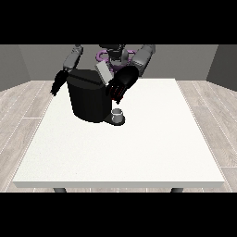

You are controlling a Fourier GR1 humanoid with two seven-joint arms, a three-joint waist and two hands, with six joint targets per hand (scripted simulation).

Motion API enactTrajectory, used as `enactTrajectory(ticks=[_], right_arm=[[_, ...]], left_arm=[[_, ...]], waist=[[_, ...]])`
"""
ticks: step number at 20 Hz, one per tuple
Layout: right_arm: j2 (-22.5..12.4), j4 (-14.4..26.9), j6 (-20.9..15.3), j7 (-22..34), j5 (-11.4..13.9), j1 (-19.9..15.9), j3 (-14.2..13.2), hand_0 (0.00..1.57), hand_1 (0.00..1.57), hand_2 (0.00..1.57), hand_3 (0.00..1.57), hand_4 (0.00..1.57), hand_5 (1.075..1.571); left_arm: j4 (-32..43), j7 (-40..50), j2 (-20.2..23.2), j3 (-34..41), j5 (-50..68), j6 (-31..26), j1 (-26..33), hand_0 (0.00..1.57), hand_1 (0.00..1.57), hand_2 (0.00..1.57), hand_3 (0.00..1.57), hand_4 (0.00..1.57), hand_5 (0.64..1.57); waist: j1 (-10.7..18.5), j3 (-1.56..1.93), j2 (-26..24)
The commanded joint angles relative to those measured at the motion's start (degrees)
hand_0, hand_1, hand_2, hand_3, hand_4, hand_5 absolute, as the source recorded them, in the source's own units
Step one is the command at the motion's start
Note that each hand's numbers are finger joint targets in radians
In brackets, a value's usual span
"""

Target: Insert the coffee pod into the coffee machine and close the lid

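My hand at the view's right [121,85] hangs at the coffee machine [89,99]'s two o'clock, fingers drooping relaxed beside its raised lid [103,72], placed to swing it down. I cannot see the coffee pod. A cup [118,115] waits below.

table [139,152]: white top, matt, faintly grainy. coffee machine [88,99]: black body, matt, smooth, plastic-like; its raised lid [102,73] shows a pale grey, smooth face. cup [118,114] on the machine's base: grey, smooth, dull sheen. both hands [121,84] [59,83]: black, smooth, slightly glossy. floor [23,102]: pale wood-look planks, matt.
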Motion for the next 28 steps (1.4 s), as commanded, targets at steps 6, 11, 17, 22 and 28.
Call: enactTrajectory(ticks=[6,11,17,22,28], right_arm=[[0.02,1.69,0.35,0.90,-0.75,1.16,-0.84,0.00,0.00,0.00,0.00,0.14,1.571],[1.32,5.06,-1.29,-1.55,-1.00,5.89,-1.82,0.00,0.00,0.00,0.00,0.00,1.571],[0.53,8.68,1.09,-4.15,-3.79,14.23,-3.97,0.00,0.00,0.00,0.00,0.00,1.571],[-0.25,8.30,1.14,-4.63,-3.74,17.97,-4.45,0.00,0.00,0.00,0.00,0.00,1.571],[1.99,5.08,2.50,-6.22,-5.48,20.91,-3.39,0.00,0.00,0.00,0.00,0.00,1.571]], left_arm=[[0.67,1.37,-3.62,-1.49,-1.70,1.63,2.75,0.00,0.00,0.36,0.25,0.00,1.571],[0.03,1.35,-4.77,-0.67,0.20,-1.55,5.25,0.00,0.00,0.00,0.06,0.00,1.571],[-1.77,2.06,-12.28,-2.48,2.06,-5.01,14.40,0.00,0.00,0.18,0.00,0.00,1.571],[-1.78,-2.17,-21.76,9.48,16.96,-2.05,21.57,0.00,0.00,0.00,0.00,0.37,1.571],[1.05,-4.73,-29.11,18.47,28.46,-3.76,33.35,0.00,0.00,0.00,0.00,0.27,1.571]], waist=[[2.10,-0.07,-3.73],[6.97,-0.07,-9.06],[12.25,-0.05,-20.76],[16.49,-0.20,-26.51],[21.52,-0.18,-35.11]])
